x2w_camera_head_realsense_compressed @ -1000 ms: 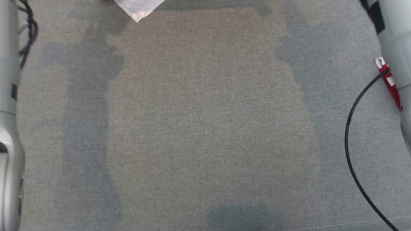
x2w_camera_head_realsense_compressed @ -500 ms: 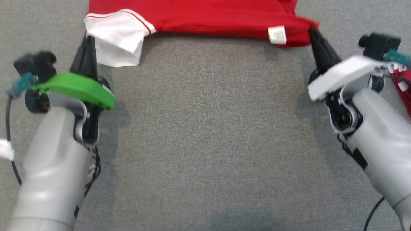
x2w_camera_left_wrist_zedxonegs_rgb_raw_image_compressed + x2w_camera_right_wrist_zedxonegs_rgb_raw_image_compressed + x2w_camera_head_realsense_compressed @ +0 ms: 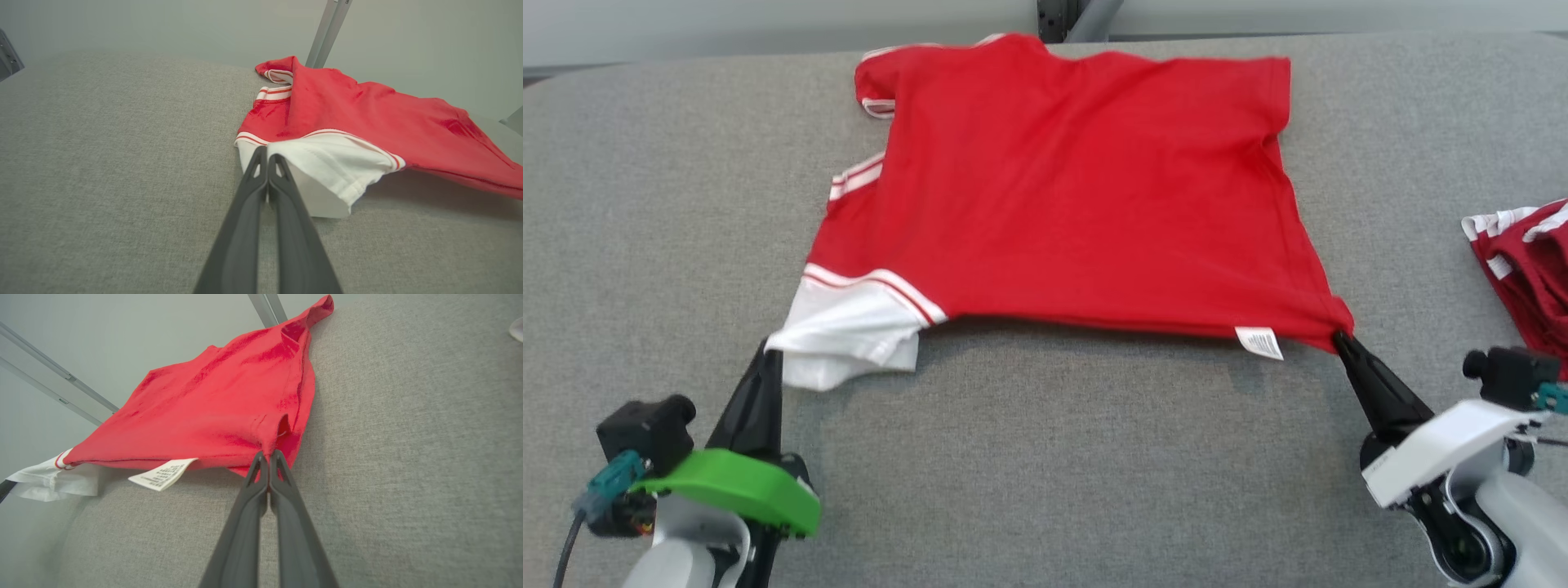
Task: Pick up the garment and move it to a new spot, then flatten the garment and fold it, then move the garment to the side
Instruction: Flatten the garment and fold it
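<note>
A red short-sleeved shirt with white sleeves and striped trim lies spread across the middle of the grey cloth-covered bench, its far edge near the back of the bench. Its near edge is raised slightly and stretched between the two grippers, with a shadow beneath it.

The left gripper, below a green wrist cover, has its dark fingers pressed together on the corner of the white sleeve; the left wrist view shows the tips pinched on the white cloth. The right gripper, below a white wrist cover, is clamped on the shirt's red near-right corner, just beside a small white printed label; the right wrist view shows its tips closed on the red fabric.

A second red and white garment lies bunched at the right edge of the bench, well apart from the shirt.
</note>
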{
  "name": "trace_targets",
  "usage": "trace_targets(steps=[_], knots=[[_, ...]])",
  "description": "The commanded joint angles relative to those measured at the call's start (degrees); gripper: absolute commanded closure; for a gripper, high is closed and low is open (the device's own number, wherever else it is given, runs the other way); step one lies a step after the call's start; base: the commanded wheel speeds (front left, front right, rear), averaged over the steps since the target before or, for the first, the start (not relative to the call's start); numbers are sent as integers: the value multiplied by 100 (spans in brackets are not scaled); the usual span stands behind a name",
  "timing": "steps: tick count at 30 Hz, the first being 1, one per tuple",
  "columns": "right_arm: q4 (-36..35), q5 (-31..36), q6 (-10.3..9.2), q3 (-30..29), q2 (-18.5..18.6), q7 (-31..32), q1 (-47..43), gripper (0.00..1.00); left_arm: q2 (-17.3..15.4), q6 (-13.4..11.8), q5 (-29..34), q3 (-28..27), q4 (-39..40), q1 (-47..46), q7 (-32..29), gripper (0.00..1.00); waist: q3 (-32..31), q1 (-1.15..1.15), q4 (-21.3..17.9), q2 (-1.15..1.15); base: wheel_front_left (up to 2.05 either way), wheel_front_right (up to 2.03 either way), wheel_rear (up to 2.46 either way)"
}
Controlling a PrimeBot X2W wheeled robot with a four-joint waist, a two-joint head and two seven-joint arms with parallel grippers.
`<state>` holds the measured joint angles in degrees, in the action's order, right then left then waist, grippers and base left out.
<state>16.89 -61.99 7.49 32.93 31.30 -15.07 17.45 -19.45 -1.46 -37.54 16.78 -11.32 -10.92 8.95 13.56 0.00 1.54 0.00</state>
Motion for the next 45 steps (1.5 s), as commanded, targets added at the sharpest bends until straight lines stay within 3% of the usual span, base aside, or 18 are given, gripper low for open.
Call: trace_targets(steps=[1, 7, 10, 14, 20, 30, 39, 45], knots=[[-159, 54, -1, -126, 96, -21, -353, 100, -182, -256, 33, -25, 494, 445, -250, 100, -394, 0, 68, 0, 0, 0, 0], [-708, 306, -1, -772, 313, 344, -1476, 100, -544, -1116, 13, -113, 2472, 1786, -1099, 100, -735, 0, 91, 0, 0, 0, 0], [-953, 504, -4, -1192, 193, 659, -2037, 100, -680, -1452, 25, -155, 3141, 2278, -1405, 100, -868, 0, 131, 0, 0, 0, 0], [-1434, 793, -5, -1850, -37, 1201, -2802, 100, -782, -1780, -14, -169, 3728, 2784, -1743, 100, -991, 0, 188, 0, 0, 0, 0], [-2227, 1459, -4, -2828, -634, 2229, -3595, 100, -914, -2004, -101, -197, 4145, 3165, -2120, 100, -1056, 0, 208, 0, 0, 0, 0], [-2925, 2212, -4, -3401, -1531, 3478, -3751, 100, -1026, -1877, -150, -100, 4053, 2904, -2344, 100, -885, 0, 140, 0, 0, 0, 0], [-3032, 2459, -1, -3423, -1745, 4222, -3036, 100, -931, -1481, -344, 5, 3525, 2159, -2385, 100, -453, 0, -21, 0, 0, 0, 0], [-2759, 2435, 0, -3387, -1660, 4370, -2231, 100, -924, -1096, -360, 110, 2991, 1280, -2448, 100, -79, 0, -117, 0, 0, 0, 0]])
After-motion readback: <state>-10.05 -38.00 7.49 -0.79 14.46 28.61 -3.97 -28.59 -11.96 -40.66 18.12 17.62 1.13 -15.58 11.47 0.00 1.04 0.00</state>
